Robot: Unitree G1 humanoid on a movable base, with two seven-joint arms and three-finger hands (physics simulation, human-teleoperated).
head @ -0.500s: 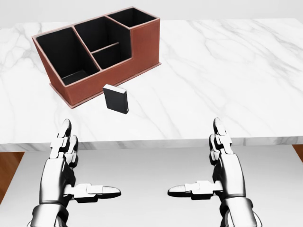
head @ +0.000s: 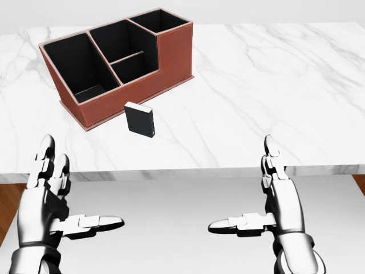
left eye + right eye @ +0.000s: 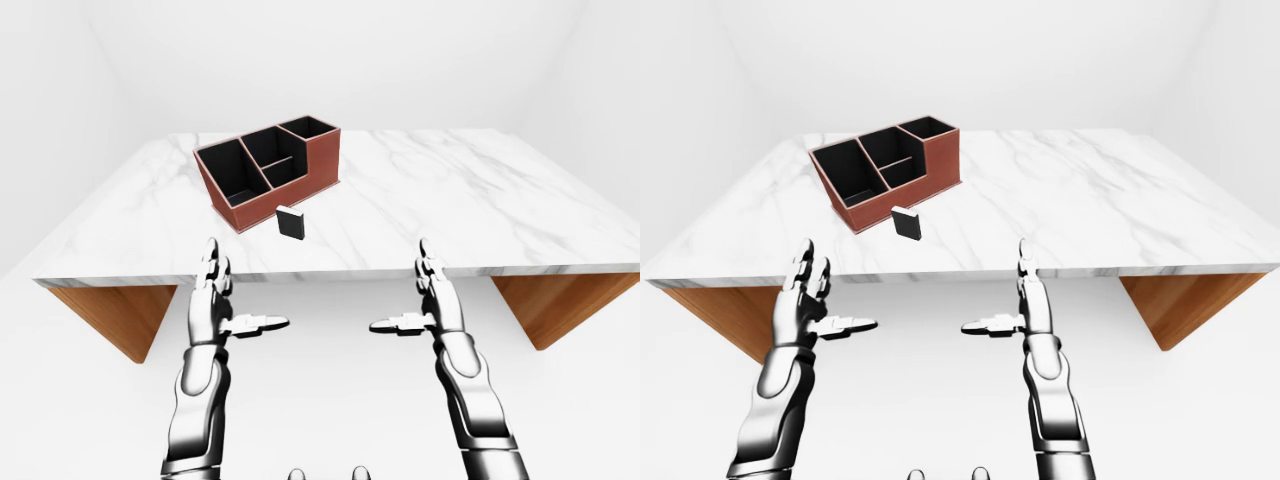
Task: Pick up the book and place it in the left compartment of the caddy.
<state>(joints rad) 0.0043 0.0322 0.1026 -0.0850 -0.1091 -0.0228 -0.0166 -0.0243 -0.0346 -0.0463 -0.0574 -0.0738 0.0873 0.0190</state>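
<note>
On the white marble table, the small black book stands upright just beside the brown leather caddy. It lies at one o'clock from the open, empty left hand, which looks nearer. The right hand is open too.

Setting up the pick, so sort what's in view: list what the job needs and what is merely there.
Needed: black book, standing on the table; brown caddy, its left compartment; left hand and right hand, both open.

Merely there: marble table.
</note>
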